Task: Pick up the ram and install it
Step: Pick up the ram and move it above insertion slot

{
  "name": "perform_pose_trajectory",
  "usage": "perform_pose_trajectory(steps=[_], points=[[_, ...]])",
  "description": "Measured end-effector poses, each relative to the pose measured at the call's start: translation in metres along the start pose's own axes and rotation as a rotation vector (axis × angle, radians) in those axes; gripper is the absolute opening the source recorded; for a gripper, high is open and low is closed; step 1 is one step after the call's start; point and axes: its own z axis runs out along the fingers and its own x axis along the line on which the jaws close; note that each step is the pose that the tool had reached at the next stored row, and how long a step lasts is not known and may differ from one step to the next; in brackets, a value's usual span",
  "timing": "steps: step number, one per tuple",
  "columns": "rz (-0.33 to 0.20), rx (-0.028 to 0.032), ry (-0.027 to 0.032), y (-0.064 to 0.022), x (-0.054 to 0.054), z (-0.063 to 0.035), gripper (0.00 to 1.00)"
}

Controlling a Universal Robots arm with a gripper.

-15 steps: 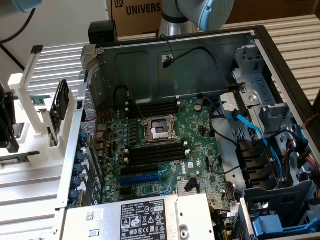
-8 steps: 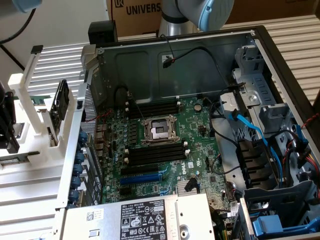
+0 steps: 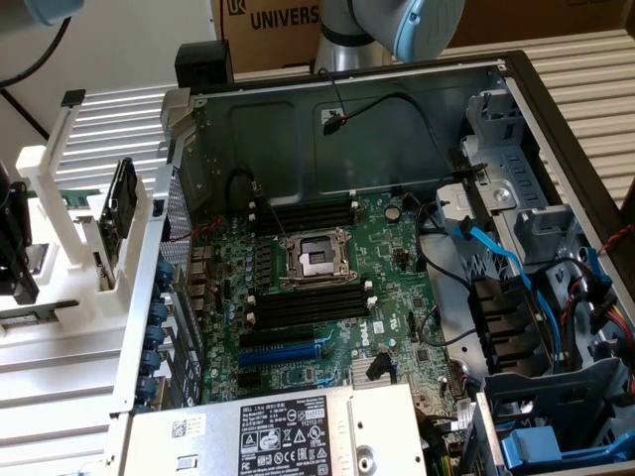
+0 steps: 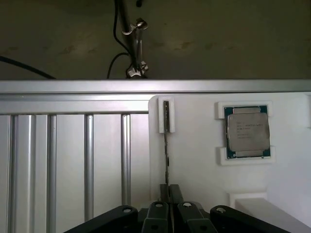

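Note:
The ram [image 4: 166,145] stands on its thin edge in a slot of a white fixture [image 4: 194,170], one end held in a small white bracket [image 4: 166,116]. My gripper [image 4: 169,196] hovers over the stick's near end, its fingertips [image 4: 164,201] slightly apart, with the ram's thin edge in line between them. The gripper's black body [image 3: 14,238] is at the exterior view's left edge, over the white rack [image 3: 60,198] beside the case. In the open computer case lies the green motherboard [image 3: 397,248] with black memory slots [image 3: 303,213] above and below the processor socket [image 3: 316,260].
A processor chip [image 4: 247,132] sits in its own white holder beside the ram. A black drive [image 3: 119,213] stands upright in the rack. Ribbed aluminium plates [image 4: 68,160] border the fixture. Cables and blue drive bays [image 3: 556,297] crowd the case on the exterior view's right.

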Motion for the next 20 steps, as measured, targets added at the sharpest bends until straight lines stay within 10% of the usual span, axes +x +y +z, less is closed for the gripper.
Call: perform_pose_trajectory(steps=[20], points=[[-0.004,0.0068,0.0004,-0.0004,0.0002,0.0061,0.24]])
